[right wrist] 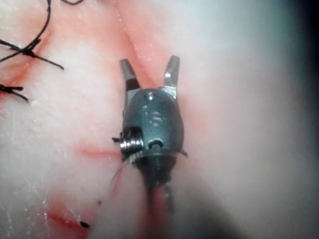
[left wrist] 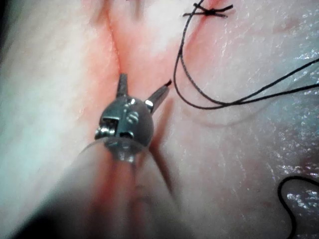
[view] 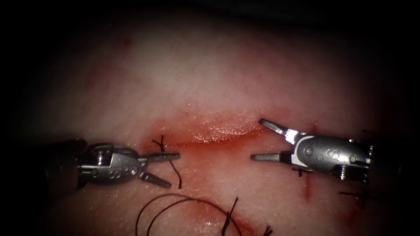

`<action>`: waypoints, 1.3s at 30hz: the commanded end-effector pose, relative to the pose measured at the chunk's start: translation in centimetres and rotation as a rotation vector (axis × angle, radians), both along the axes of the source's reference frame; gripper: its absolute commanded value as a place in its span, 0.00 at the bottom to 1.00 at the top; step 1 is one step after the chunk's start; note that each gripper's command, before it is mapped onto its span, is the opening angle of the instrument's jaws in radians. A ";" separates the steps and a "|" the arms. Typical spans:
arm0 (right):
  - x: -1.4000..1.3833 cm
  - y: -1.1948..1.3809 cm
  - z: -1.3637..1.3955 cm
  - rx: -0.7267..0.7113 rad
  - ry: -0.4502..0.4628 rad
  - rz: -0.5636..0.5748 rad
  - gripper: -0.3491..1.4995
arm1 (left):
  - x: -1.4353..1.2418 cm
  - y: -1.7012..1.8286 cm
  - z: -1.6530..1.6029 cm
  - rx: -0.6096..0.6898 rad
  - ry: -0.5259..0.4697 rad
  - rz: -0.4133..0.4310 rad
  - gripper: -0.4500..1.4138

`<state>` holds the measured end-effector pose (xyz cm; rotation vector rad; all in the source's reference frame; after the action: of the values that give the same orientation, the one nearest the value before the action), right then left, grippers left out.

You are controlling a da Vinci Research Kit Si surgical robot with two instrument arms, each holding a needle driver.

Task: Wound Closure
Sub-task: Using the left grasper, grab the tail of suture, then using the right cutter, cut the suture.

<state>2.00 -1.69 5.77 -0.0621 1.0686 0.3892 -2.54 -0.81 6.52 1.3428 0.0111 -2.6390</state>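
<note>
Both tools hold nothing, jaws spread: left tool point(view: 162, 168) lower left beside a tied stitch point(view: 161, 143) at the cut's point(view: 214, 135) left end, right tool point(view: 267, 140) at its right end; middle gapes unstitched, loose thread point(view: 183, 205) at bottom centre, needle unseen.

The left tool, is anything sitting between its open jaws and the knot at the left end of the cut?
Nothing visible blocks it. The left tool holds nothing, jaws open; the knot lies just above its upper jaw, with only a thread tail hanging between the jaws. No needle visible.
</note>
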 end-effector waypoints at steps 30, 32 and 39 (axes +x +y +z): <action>0.74 -0.26 0.31 -0.056 0.257 -0.203 0.77 | 0.08 -0.04 -0.04 -0.042 0.014 0.031 0.00; 0.90 -0.26 0.37 -0.084 0.304 -0.204 0.90 | 0.12 -0.05 -0.08 -0.042 0.014 0.030 0.00; 1.40 -0.25 0.47 -0.144 0.350 -0.217 0.96 | 0.20 -0.06 -0.18 -0.042 0.010 0.033 0.00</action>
<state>3.30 -1.96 6.20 -0.0043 1.4303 0.1274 -2.27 -0.90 6.27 1.3053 -0.0182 -2.6062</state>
